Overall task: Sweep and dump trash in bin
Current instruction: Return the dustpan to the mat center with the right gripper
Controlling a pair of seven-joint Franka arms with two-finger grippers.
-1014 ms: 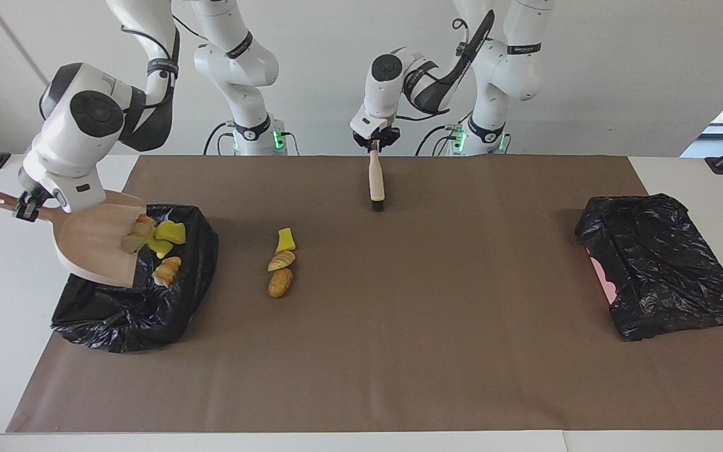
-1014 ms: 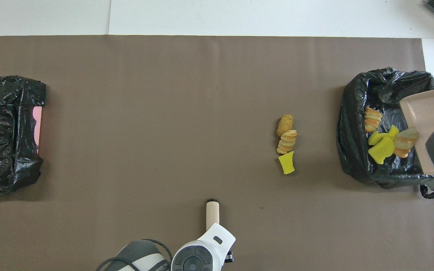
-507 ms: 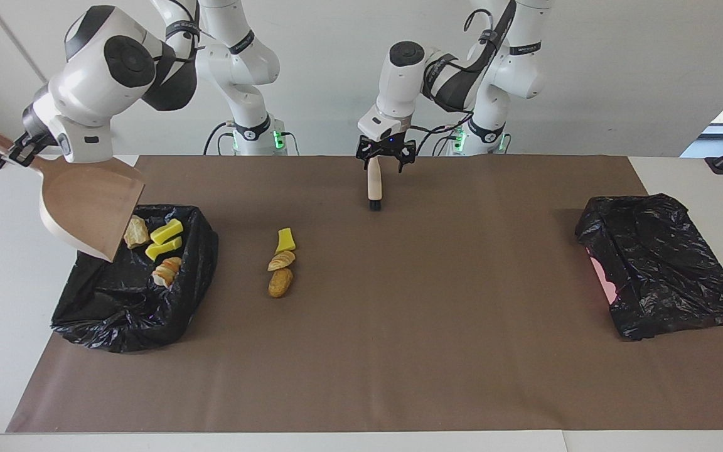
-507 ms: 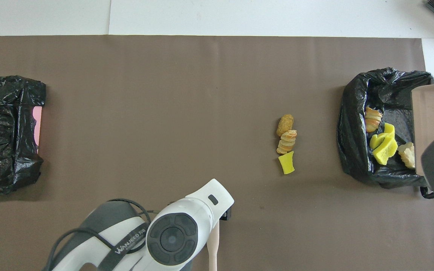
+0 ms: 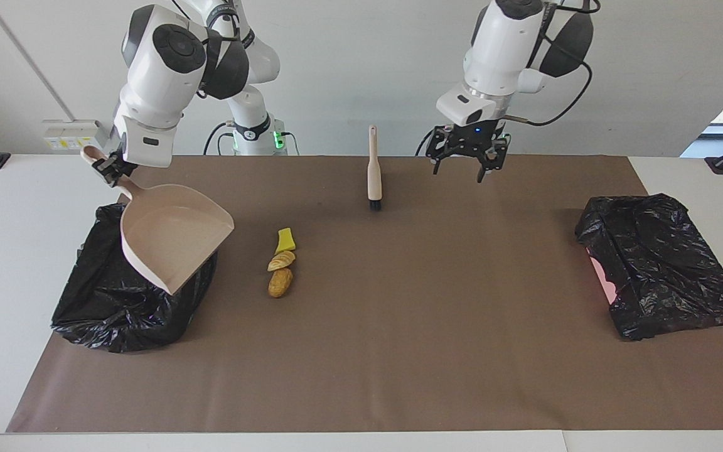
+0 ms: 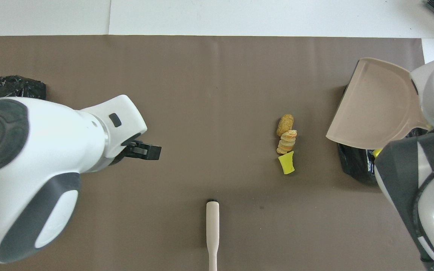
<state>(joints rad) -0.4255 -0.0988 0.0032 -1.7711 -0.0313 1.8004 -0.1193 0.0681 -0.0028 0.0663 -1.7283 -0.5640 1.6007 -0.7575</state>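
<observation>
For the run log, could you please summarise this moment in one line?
left gripper: open, raised | brush: standing free | right gripper: holds dustpan over bin bag | trash: unswept

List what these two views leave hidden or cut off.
- Contents of the bin bag: facing view, covered by the raised dustpan; overhead, by dustpan and right arm.
- Second black bag: overhead, mostly under the left arm.
- Brush handle end: overhead, cut by the bottom edge.

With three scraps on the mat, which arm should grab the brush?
Left. The left gripper hangs open and empty near the brush; the right gripper holds the dustpan over the bin.
</observation>
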